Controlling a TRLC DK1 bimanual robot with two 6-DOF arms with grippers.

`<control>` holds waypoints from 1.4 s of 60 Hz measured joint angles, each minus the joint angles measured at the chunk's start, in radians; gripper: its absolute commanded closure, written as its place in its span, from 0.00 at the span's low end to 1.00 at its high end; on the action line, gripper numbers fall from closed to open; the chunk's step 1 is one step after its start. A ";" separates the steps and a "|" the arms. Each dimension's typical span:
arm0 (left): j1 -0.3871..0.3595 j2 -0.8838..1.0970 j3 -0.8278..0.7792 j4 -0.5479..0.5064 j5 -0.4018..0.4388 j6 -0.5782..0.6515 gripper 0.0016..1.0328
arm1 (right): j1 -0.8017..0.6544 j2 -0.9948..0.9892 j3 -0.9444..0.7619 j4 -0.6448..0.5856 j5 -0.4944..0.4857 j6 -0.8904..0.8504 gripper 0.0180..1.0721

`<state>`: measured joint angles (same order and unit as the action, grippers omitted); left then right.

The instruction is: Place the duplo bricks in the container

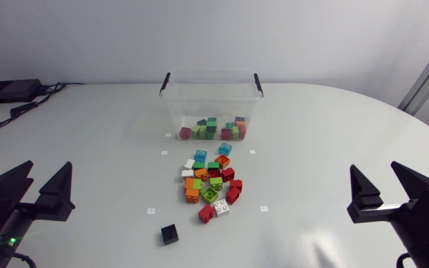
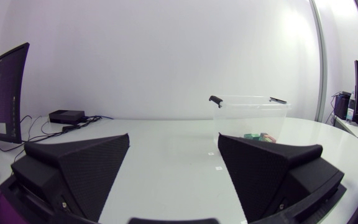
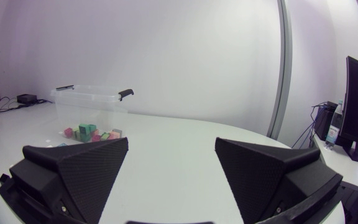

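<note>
Most of the duplo bricks [image 1: 209,186] lay in a loose heap on the white counter [image 1: 334,126], near its middle, in front of the clear container [image 1: 176,112] and apart from it. A smaller batch of bricks [image 1: 214,128] sat on the container's floor, red, green, pink and orange among them, and the box stood with no lid on it. One black brick [image 1: 170,234] lay alone, nearer the arms than the heap and toward the left arm's side.

Both arms were low at the near corners, well apart from the heap. The left hand [image 1: 48,170] had its two wedge fingers spread wide with nothing between them. The right hand [image 1: 376,170] was likewise spread and carried nothing.

Judged from this, the job was partly done and the step in hand was the start of a pick, with neither hand committed to any brick. The next move would call for one arm to travel in over the heap and choose a brick with free sides, such as the red and white ones on the near fringe or the lone black one. Its fingers would then come down on two opposite faces and close. The packed centre looked harder to enter, since neighbours touched one another there. The carry would then need to clear the container's rim before release.
</note>
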<state>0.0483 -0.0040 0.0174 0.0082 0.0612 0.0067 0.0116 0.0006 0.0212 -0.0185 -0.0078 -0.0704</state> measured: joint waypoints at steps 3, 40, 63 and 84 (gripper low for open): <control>-0.006 0.000 0.000 0.000 0.000 0.000 0.04 | 0.000 0.000 0.000 0.000 0.000 0.000 0.04; -0.019 0.000 0.000 0.006 -0.003 0.000 0.04 | 0.000 -0.001 0.000 0.000 0.000 0.000 0.04; -0.019 0.066 0.114 -0.042 -0.003 0.001 0.04 | 0.000 0.000 0.005 0.000 0.004 0.000 0.04; -0.060 0.299 0.330 -0.132 -0.003 0.001 0.07 | 0.001 0.150 0.124 0.001 0.004 0.000 0.04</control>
<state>-0.0116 0.2951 0.3477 -0.1238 0.0586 0.0074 0.0124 0.1501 0.1448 -0.0174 -0.0040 -0.0704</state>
